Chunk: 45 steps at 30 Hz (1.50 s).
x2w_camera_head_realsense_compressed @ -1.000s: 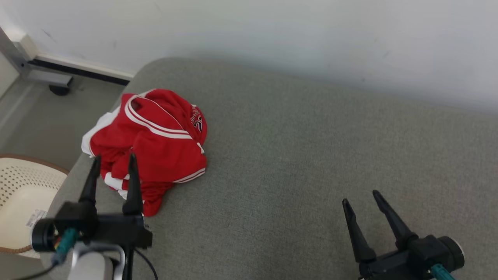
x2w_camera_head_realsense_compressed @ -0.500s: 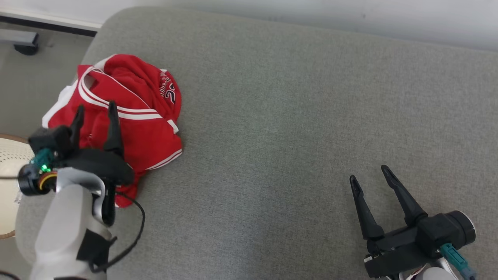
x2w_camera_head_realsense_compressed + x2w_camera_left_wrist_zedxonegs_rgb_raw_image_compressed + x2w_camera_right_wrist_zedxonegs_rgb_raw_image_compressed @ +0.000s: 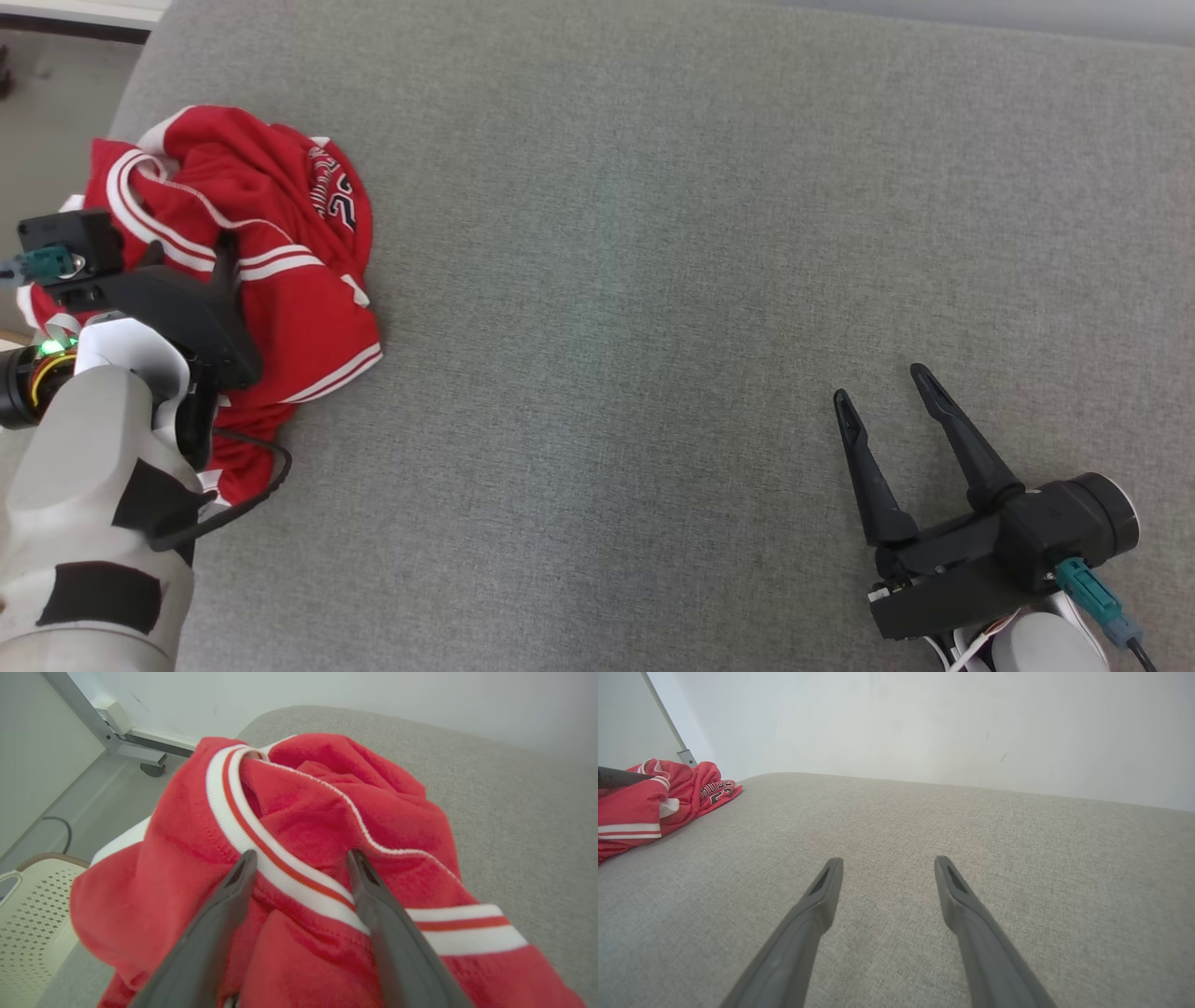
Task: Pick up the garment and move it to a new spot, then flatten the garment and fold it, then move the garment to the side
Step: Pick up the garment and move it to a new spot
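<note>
- The left gripper [image 3: 301, 858] has moved over the red shirt [image 3: 299, 271], jaws apart, maybe touching it; a grab comes next, I think.
- The shirt lies bunched at the left end of the couch [image 3: 653, 280].
- The right gripper [image 3: 882, 385] waits, jaws apart.

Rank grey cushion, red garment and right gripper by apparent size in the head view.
Largest: grey cushion, by far.
Next: red garment, partly hidden by the left arm.
Smallest: right gripper, though it sits nearer the camera.
</note>
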Tool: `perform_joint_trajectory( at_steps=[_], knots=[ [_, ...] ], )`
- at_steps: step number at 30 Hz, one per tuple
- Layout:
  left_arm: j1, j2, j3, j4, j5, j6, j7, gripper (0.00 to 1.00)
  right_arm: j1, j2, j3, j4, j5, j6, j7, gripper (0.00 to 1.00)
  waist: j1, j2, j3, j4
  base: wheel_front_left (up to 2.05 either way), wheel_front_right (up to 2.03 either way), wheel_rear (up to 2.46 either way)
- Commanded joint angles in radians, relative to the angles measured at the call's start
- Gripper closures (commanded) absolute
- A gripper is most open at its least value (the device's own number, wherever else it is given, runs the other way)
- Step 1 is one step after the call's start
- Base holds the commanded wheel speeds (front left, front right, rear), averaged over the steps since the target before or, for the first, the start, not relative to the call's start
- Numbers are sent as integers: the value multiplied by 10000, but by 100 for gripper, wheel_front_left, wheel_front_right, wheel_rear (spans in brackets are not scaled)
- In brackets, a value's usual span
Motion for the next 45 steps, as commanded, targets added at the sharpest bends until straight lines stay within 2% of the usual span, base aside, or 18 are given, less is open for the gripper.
perform_joint_trajectory(
  at_steps=[1, 6, 11, 12, 13, 16, 24, 31, 38, 45],
  knots=[
    [-159, 66, -7, 381, -88, -77, 260, 0, -87, -31, -2, 8, 48, 8, -8, 0, -1, -2, 115, -85, 0, 0, 0],
    [-448, 146, -112, 1149, -167, -254, 909, 0, -184, 32, 28, 30, 73, 8, -8, 0, -1, -2, 178, -158, 0, 0, 0],
    [-581, 290, -213, 1485, -158, -249, 981, 0, -213, 93, 38, 7, 82, 8, -8, 0, -1, -2, 236, -216, 0, 0, 0],
    [-601, 309, -223, 1523, -173, -289, 944, 54, -226, 97, 38, 4, 86, 8, -8, 0, -1, -2, 248, -227, 0, 0, 0],
    [-607, 315, -246, 1565, -188, -318, 902, 100, -245, 99, 34, 11, 90, 8, -8, 0, -1, -2, 257, -236, 0, 0, 0],
    [-617, 336, -281, 1576, -208, -394, 716, 100, -285, 108, 23, 21, 96, 8, -8, 0, -1, -2, 269, -251, 0, 0, 0],
    [-578, 607, -390, 1177, -138, -472, -959, 100, -297, 232, 35, 73, 118, 8, -7, 0, -1, -2, 65, -360, 0, 0, 0],
    [-109, 930, -616, 552, 176, -208, -2269, 100, -168, 418, 34, 118, 168, 8, -7, 0, -1, -2, -362, -540, 0, 0, 0],
    [636, 991, -431, -815, -13, -35, -2637, 100, 128, 652, -48, 159, 207, 8, -7, 0, -1, -2, -1039, -738, 0, 0, 0],
    [1474, 1021, -486, -2997, -2, 124, -2442, 100, 421, 896, -90, 55, 306, 8, -7, 0, -1, -2, -1824, -1140, 0, 0, 0]
  ],
)
